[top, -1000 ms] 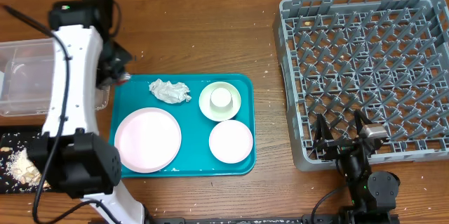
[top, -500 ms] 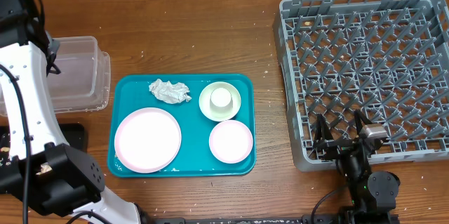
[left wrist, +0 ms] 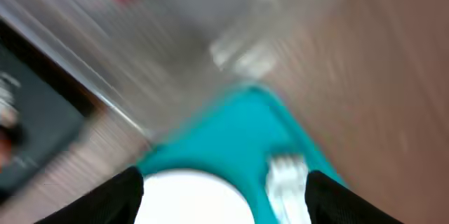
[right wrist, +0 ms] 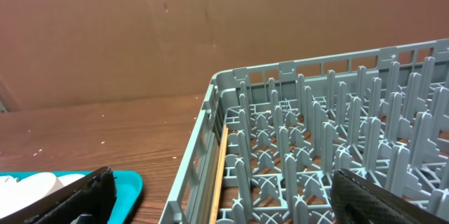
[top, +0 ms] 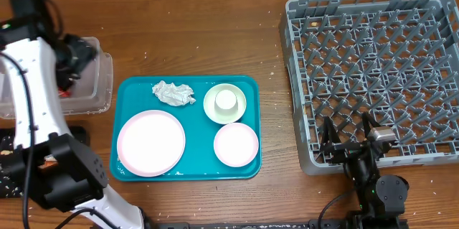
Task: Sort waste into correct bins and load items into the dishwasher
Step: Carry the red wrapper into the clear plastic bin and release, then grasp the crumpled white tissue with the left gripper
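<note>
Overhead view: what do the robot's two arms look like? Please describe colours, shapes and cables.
The left arm has long white shell links between bulky black joint housings; a thin black cable runs along the white link. The right arm is black and compact, with a small silver-grey block near its wrist. The left gripper and right gripper both have black fingers.

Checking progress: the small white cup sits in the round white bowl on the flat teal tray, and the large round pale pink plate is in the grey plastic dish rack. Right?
Not quite. In the overhead view the large round pale pink plate lies on the flat teal tray, not in the grey plastic dish rack. The rest is right.
</note>
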Robot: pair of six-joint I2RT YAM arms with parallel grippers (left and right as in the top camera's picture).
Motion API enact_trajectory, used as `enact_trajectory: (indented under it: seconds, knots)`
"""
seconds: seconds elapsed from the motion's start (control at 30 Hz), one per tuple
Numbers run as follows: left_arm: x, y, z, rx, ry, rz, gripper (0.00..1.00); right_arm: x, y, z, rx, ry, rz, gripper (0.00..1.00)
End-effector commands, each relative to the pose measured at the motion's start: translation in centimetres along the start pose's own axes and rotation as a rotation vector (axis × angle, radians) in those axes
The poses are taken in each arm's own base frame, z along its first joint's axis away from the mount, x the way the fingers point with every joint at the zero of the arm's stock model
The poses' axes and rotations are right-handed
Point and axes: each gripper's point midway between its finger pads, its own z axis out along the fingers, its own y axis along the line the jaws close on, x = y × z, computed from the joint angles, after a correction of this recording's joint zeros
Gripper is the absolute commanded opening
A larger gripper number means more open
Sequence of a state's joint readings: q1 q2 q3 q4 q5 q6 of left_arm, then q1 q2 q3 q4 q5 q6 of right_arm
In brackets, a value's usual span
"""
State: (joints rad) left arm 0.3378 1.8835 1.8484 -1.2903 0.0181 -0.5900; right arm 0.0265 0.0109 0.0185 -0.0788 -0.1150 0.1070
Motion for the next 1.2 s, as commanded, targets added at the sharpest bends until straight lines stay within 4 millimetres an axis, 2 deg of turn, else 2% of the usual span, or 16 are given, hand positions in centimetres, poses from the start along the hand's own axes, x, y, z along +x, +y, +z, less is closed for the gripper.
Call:
enact_trajectory:
  seconds: [0.0,0.03,0.13,0.23,0.37,0.53,0.63,0.73,0.93,1.0,1.13,1.17]
  knots:
    - [7.0,-5.6,-0.6,0.11,0.171,0.131,0.76,0.2,-0.3,0.0,0.012,-0.005,-0.004,1.0]
    - [9.1,-6.9,0.1,0.087,0.184,0.161,0.79,0.2,-0.3,0.0,0.012,-0.005,-0.004,1.0]
    - [11.8,-8.6,1.8,0.029,0.152,0.127,0.86,0.2,-0.3,0.0,0.012,-0.005,-0.004,1.0]
    - [14.6,-10.3,4.3,0.026,0.145,0.048,0.85,0.2,-0.3,0.0,0.012,-0.005,-0.004,1.0]
    - [16.7,-10.9,7.2,0.021,0.118,-0.016,0.82,0.2,-0.3,0.0,0.012,-0.005,-0.004,1.0]
    - [16.5,-10.9,8.1,0.027,0.09,-0.04,0.79,0.2,-0.3,0.0,0.012,-0.005,-0.004,1.0]
    - [17.1,-10.1,8.9,0.0,0.104,-0.082,0.77,0.2,-0.3,0.0,0.012,-0.005,-0.004,1.0]
    - [17.6,-9.1,10.6,-0.015,0.097,-0.107,0.78,0.2,-0.3,0.0,0.012,-0.005,-0.004,1.0]
    - [18.3,-8.1,11.9,-0.031,0.111,-0.116,0.77,0.2,-0.3,0.0,0.012,-0.005,-0.004,1.0]
    - [18.2,-8.2,12.2,-0.02,0.101,-0.117,0.73,0.2,-0.3,0.0,0.012,-0.005,-0.004,1.0]
    - [17.1,-8.9,12.4,0.008,0.044,-0.12,0.53,0.2,-0.3,0.0,0.012,-0.005,-0.004,1.0]
    - [16.9,-9.0,12.4,0.012,0.035,-0.12,0.5,0.2,-0.3,0.0,0.012,-0.005,-0.004,1.0]
